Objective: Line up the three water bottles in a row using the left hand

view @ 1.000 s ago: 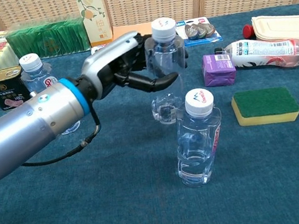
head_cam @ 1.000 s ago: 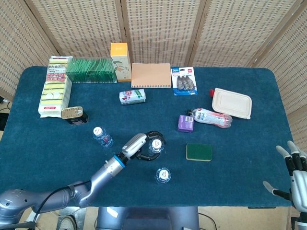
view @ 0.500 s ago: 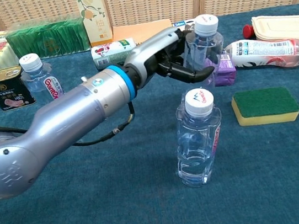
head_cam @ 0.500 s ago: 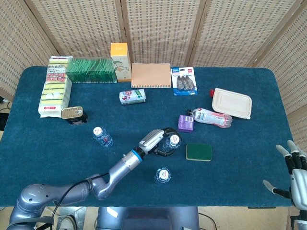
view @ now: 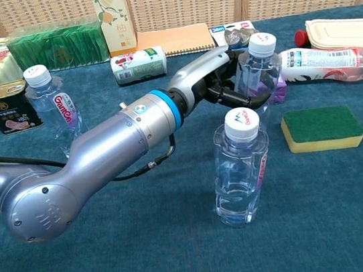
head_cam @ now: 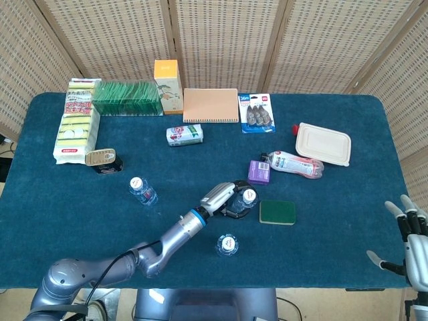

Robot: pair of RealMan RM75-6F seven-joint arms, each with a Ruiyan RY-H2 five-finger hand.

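Note:
My left hand (head_cam: 226, 198) (view: 228, 82) grips a clear water bottle with a white cap (head_cam: 249, 197) (view: 258, 67), upright beside the purple box. A second bottle (head_cam: 227, 245) (view: 241, 167) stands alone near the table's front edge, just in front of the held one. The third bottle (head_cam: 142, 190) (view: 53, 108) stands further left, by the tin can. At the table's front right corner my right hand (head_cam: 409, 238) stays with its fingers spread and nothing in it.
A purple box (head_cam: 259, 172) and a lying bottle (head_cam: 296, 164) sit just behind the held bottle; a green sponge (head_cam: 277, 212) (view: 321, 128) lies to its right. A tin can (head_cam: 101, 159), a small lying can (head_cam: 184, 134), a notebook (head_cam: 210, 105), packets and a lidded container (head_cam: 324, 143) line the back.
My left hand has carried the bottle to the right, from the table's middle to a spot beside the purple box and the green sponge. The other two bottles and the right hand have not moved.

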